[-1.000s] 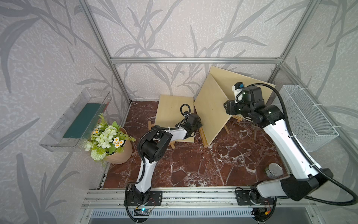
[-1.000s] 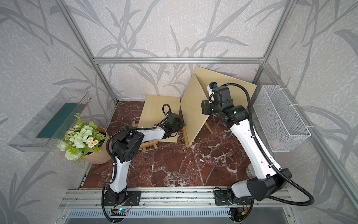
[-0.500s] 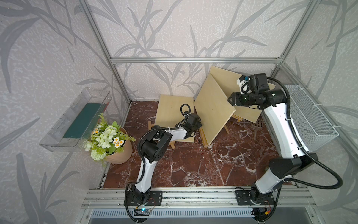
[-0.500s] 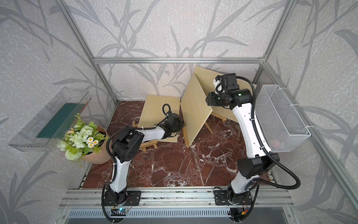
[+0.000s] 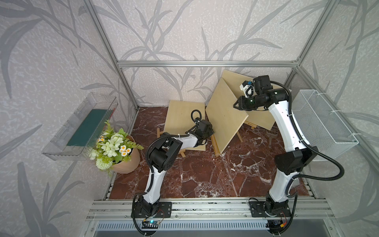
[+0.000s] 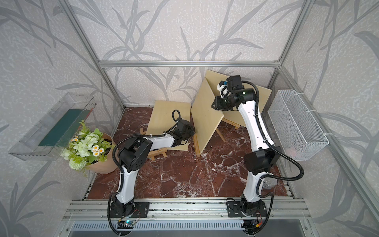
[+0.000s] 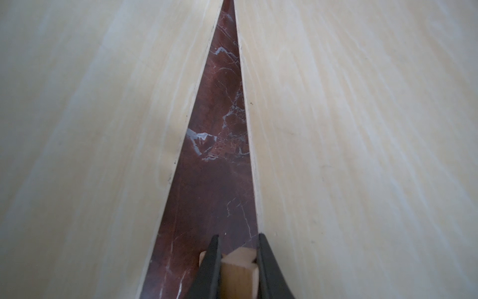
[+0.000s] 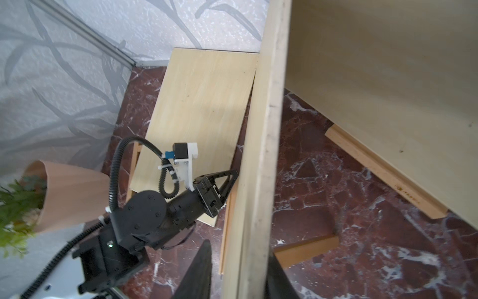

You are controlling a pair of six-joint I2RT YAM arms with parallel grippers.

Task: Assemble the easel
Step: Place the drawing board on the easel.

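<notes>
Your right arm has swung upright in the last second, and your right gripper (image 5: 235,106) has come round onto the upper edge of the tilted middle board (image 5: 225,121). It is now closing there, one jaw on each face. You appear to be about to hold it high so the board stays steady on its stand. Your left gripper (image 7: 238,240) is clamped on a wooden bar (image 7: 236,274), probably bracing the stand's foot. Ahead of it a wedge of floor separates the middle board from a second board (image 5: 184,121). The clear bin (image 5: 61,143), well away from both grippers, holds a green pad (image 5: 88,127). The contents of the wire basket (image 5: 324,123), beside your right arm, cannot be made out.
</notes>
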